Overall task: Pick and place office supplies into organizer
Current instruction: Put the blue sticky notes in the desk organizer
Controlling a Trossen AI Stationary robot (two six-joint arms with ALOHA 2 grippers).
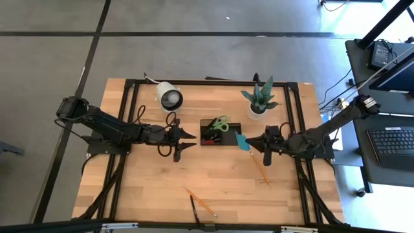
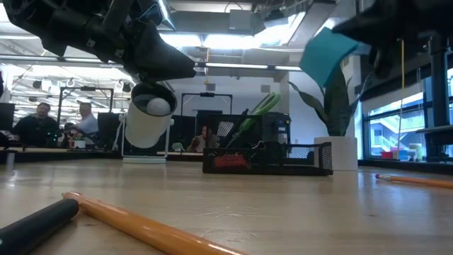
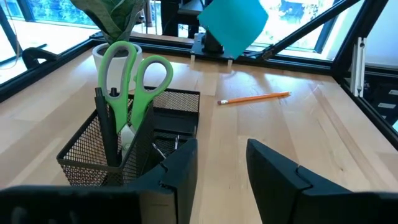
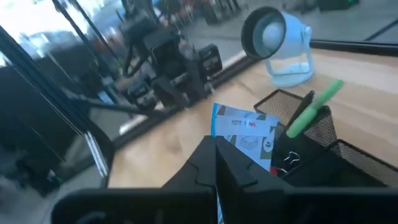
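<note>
The black mesh organizer (image 1: 220, 132) stands mid-table with green-handled scissors (image 3: 134, 74) upright in it, handles up. My right gripper (image 1: 251, 142) hovers just right of it, shut on a small blue square pad (image 1: 242, 141), which also shows as the blue pad (image 2: 327, 57) held high in the low view. My left gripper (image 1: 189, 140) waits open just left of the organizer (image 3: 134, 146), its fingers around nothing. One orange pencil (image 1: 259, 167) lies on the table below the right gripper. Another pencil (image 1: 201, 202) and a black pen (image 1: 193, 209) lie near the front edge. My right gripper pinches the blue pad by its near edge (image 4: 231, 144) between its two fingers. The fingers come about level from the table's right side. The pad sticks out beyond the fingertips toward the organizer, tilted and lifted clear of the table.
A white round lamp (image 1: 169, 97) stands at the far left of the organizer and a potted plant (image 1: 259, 101) at its far right. People sit in the room behind the table in the low view.
</note>
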